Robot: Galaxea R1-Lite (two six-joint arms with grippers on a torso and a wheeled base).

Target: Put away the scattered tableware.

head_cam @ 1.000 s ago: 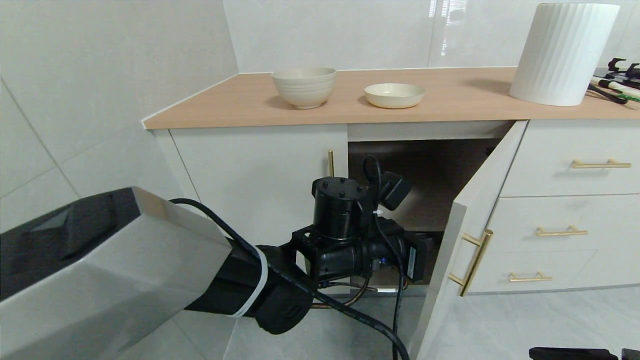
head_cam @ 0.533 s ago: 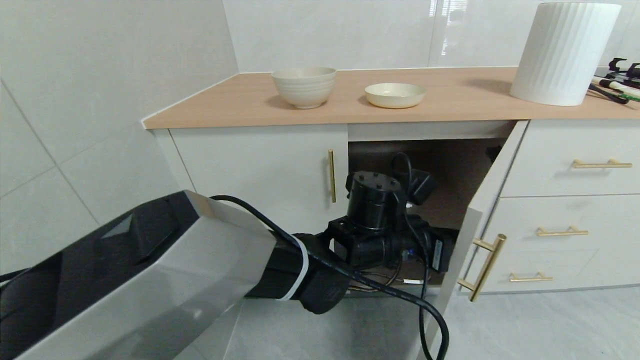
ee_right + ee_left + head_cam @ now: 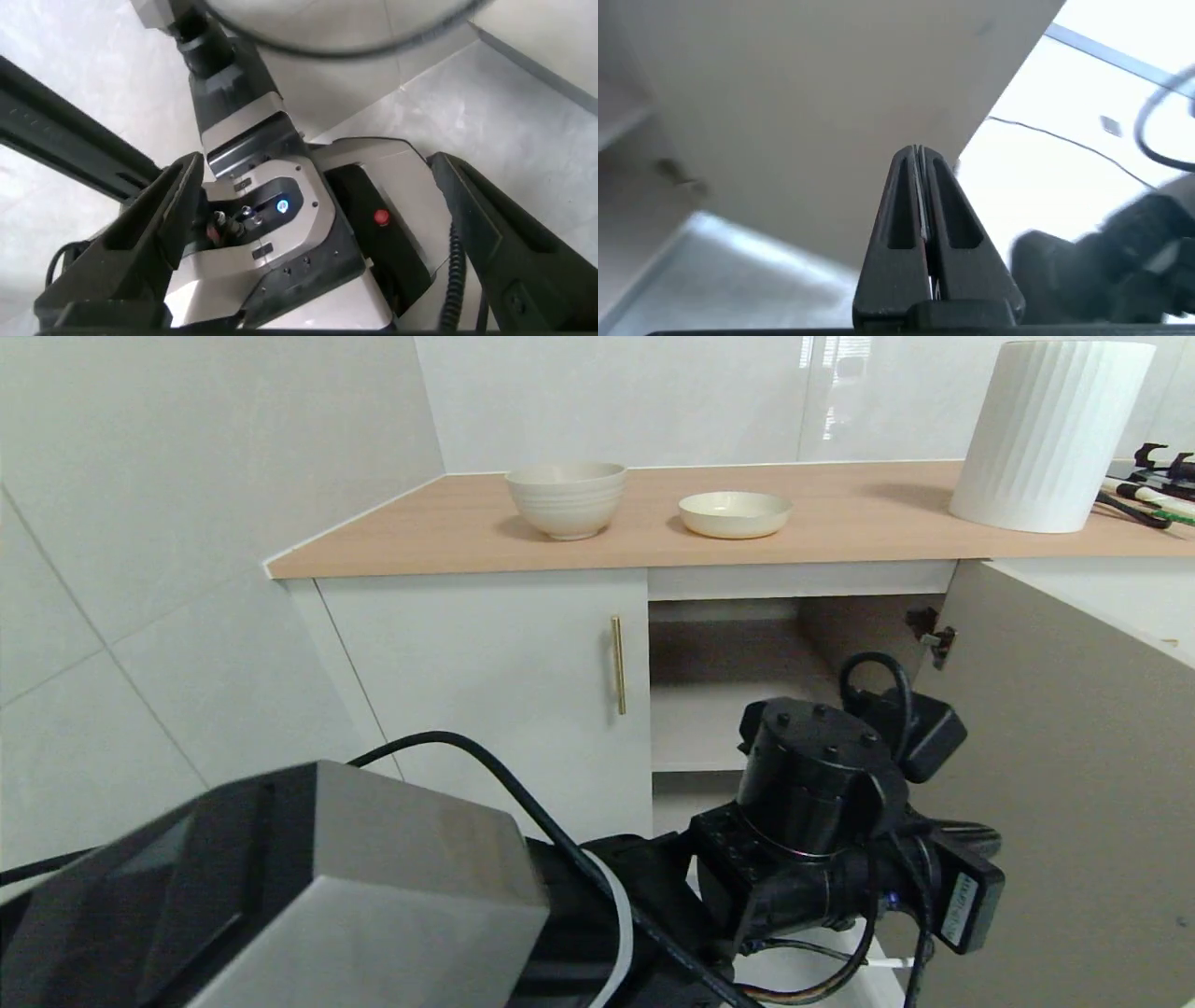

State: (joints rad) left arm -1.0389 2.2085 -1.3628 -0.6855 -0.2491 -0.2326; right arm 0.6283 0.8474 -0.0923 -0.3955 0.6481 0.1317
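Gaping cupboard (image 3: 719,733) — door (image 3: 1074,784) wide open

- The left arm (image 3: 392,887) stretches from the near left across toward the right, held low with the forearm roughly level.
- Its wrist (image 3: 812,784) sits at the near right, with cables looping around it.
- The left claw (image 3: 916,163) has both fingers (image 3: 896,224) pressed flat together, with nothing between them.
- The right claw (image 3: 316,168) is tipped most of the way toward level, its fingers (image 3: 168,219) spread wide apart and holding nothing.
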